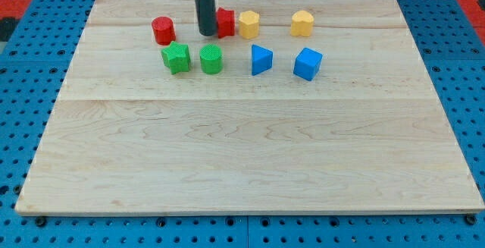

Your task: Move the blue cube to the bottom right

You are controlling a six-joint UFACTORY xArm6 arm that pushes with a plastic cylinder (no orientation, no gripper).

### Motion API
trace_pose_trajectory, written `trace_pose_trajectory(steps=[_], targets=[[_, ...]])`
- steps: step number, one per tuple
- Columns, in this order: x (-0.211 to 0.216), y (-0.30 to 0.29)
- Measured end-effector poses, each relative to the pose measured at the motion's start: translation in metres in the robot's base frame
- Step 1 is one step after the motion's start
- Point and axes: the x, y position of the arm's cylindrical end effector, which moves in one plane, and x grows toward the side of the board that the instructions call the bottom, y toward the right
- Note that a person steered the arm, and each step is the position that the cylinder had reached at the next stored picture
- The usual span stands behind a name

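One raised view, angled down over the whole wooden board [242,149]; moderately near

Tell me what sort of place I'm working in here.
Probably a robotics lab bench set up for block pushing. A pale wooden board lies on blue perforated matting, with small coloured blocks such as the blue cube, and my tip touches the board beside a red block.
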Motion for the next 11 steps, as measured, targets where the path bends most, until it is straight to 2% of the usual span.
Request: trace_pose_trajectory(steps=[1, 2, 4, 6, 7, 9, 10, 11], targets=[[0.02, 0.038], [0.039, 0.113], [0.107, 0.196], [0.08, 0.215], [0.109, 0.237], [0.203, 0.232], [0.167, 0.251], [0.074, 0.296]])
